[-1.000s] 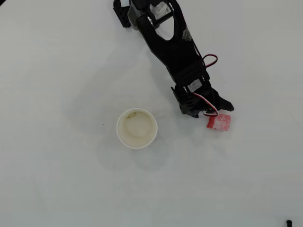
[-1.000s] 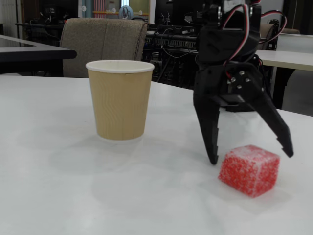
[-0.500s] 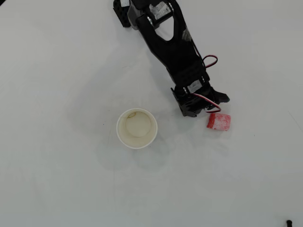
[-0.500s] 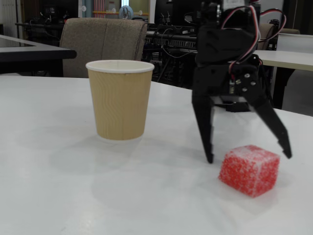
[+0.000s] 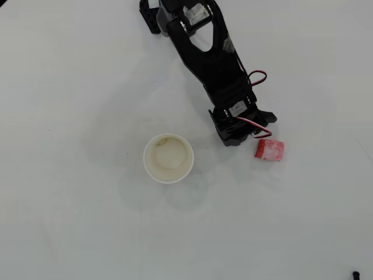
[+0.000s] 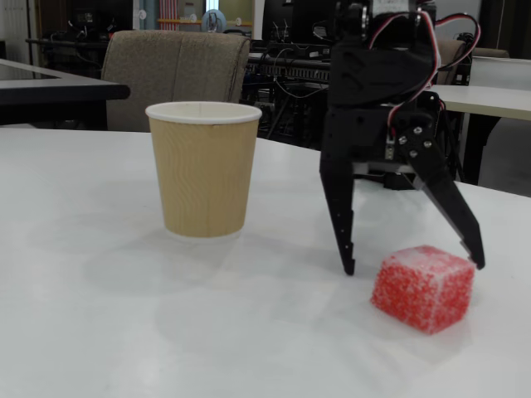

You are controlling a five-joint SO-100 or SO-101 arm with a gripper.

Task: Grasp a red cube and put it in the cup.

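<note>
The red cube, speckled whitish, lies on the white table to the right of the cup in the overhead view. In the fixed view the cube sits at lower right, while the tan-walled, white-rimmed cup stands upright left of centre. My black gripper is open, fingers pointing down with their tips close to the table. It stands just behind the cube, which lies in front of the gap and touches neither finger. From overhead the gripper sits just up and left of the cube.
The arm reaches down from its base at the top edge of the overhead view. A small dark object sits at the bottom right corner. Beyond the table's far edge are a padded chair and other desks.
The open gripper has drawn back a little from the cube, toward the arm's base and slightly left in the fixed view. Cube and cup have not moved.
</note>
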